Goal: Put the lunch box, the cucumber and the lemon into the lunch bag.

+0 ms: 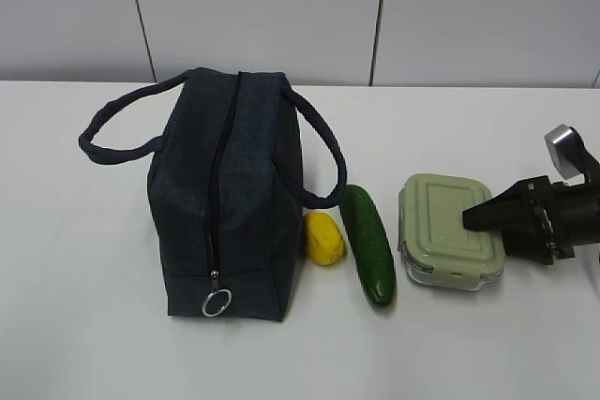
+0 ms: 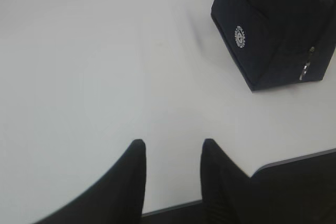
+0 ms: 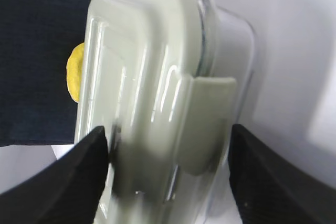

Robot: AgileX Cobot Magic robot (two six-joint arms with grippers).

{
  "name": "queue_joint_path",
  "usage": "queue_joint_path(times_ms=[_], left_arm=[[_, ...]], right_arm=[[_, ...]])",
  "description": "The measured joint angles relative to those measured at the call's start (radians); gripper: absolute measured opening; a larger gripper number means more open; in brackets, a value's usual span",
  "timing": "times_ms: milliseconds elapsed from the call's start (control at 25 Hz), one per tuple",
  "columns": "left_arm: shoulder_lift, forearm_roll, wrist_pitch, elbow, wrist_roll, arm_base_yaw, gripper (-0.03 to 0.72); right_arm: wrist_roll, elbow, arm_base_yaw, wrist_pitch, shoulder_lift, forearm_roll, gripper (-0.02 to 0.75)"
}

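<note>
Right end effector [image 3: 168, 145] — astride lunch box [image 3: 152, 93]

Cucumber [image 1: 367, 243] just beside lunch box [image 1: 448, 229]; bare table [image 1: 75, 306] left of lunch bag [image 1: 225, 196].

Colour rundown of what's on your table

You've got a dark navy lunch bag [image 1: 230, 196] with a black zipper [image 1: 217, 189], a silver ring pull [image 1: 217, 303] and a small white round logo [image 2: 240, 36] on one end. Next to it: bright yellow lemon [image 1: 324, 238], glossy dark green cucumber [image 1: 367, 243], and a lunch box [image 1: 450, 229] with a pale sage-green lid over clear base. Table [image 1: 75, 325] is plain white, both grippers black.
</note>
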Motion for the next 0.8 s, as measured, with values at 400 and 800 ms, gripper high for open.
queue_joint_path(times_ms=[400,800], left_arm=[[0.0,0.0,0.0,0.0,0.0,0.0,0.239],[0.0,0.0,0.0,0.0,0.0,0.0,0.239]], right_arm=[[-0.002,0.0,0.0,0.002,0.0,0.006,0.484],[-0.003,0.0,0.0,0.009,0.0,0.008,0.439]])
